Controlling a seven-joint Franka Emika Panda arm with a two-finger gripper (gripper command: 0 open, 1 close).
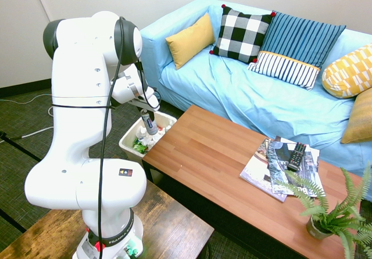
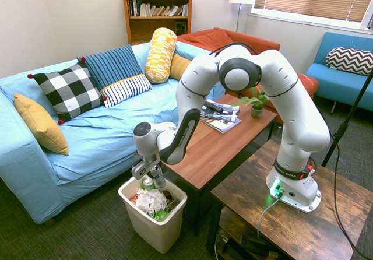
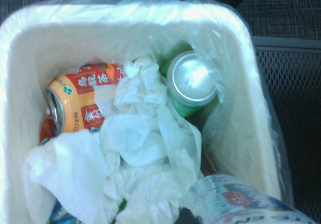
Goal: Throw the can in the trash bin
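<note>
My gripper [image 1: 147, 119] is shut on the can [image 1: 151, 126], a slim silver-grey can with a dark label band. It hangs tilted just above the trash bin [image 1: 125, 144], off the near-left end of the coffee table. From the other side the can [image 2: 158, 180] sits low over the cream-white trash bin [image 2: 154, 231], under my gripper [image 2: 153, 172]. In the wrist view the trash bin [image 3: 15, 48] is lined with clear plastic. It holds an orange can [image 3: 80, 101], a green can [image 3: 193, 81] and crumpled paper [image 3: 135, 148]. The held can [image 3: 241, 204] shows at the lower edge.
The wooden coffee table [image 1: 215, 160] stands right beside the bin and carries magazines with a remote [image 1: 285, 160] and a potted fern [image 1: 331, 212]. Behind it runs a light blue sofa [image 1: 256, 96] with cushions. Dark carpet surrounds the bin.
</note>
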